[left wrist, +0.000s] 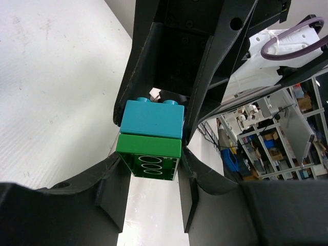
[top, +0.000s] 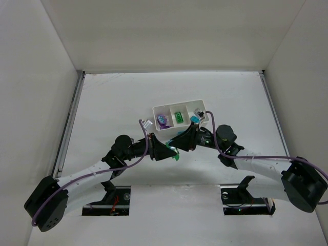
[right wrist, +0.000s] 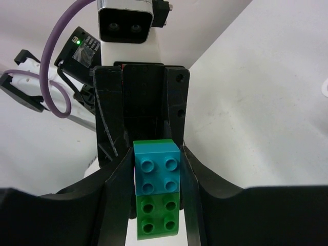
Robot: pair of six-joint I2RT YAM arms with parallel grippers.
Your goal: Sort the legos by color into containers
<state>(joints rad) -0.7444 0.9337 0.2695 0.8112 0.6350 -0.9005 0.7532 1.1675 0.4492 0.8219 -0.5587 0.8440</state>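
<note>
Left end effector (left wrist: 151, 154): fingers are pressed onto the sides of the green brick (left wrist: 148, 146), which is pinched. Right end effector (right wrist: 156, 151): fingers are set close along both sides of the same stack. Thin slivers of background are seen beside the green half, so a firm bite cannot be confirmed. The two stand tip to tip, with the stack bridged between them.

Stack: the teal brick (right wrist: 157, 166) is studded onto one half of the longer green brick. The long axis is laid across the line joining the end effectors. From the right wrist, the teal half is nearest and the bare green half is farther, toward the left end effector. Neither arm is nearer; both are on it.

Judged step: separation. Teal can be drawn straight off along the line joining the end effectors.

The stack appears lifted off the surface (top: 113, 102), just in front of the white tray (top: 174, 106). In the tray, a purple lego (top: 163, 120) is seen in the left compartment and a green lego (top: 179, 118) in the middle. A teal lego (top: 194, 120) is seen at the right compartment's near wall; inside or outside cannot be told.
</note>
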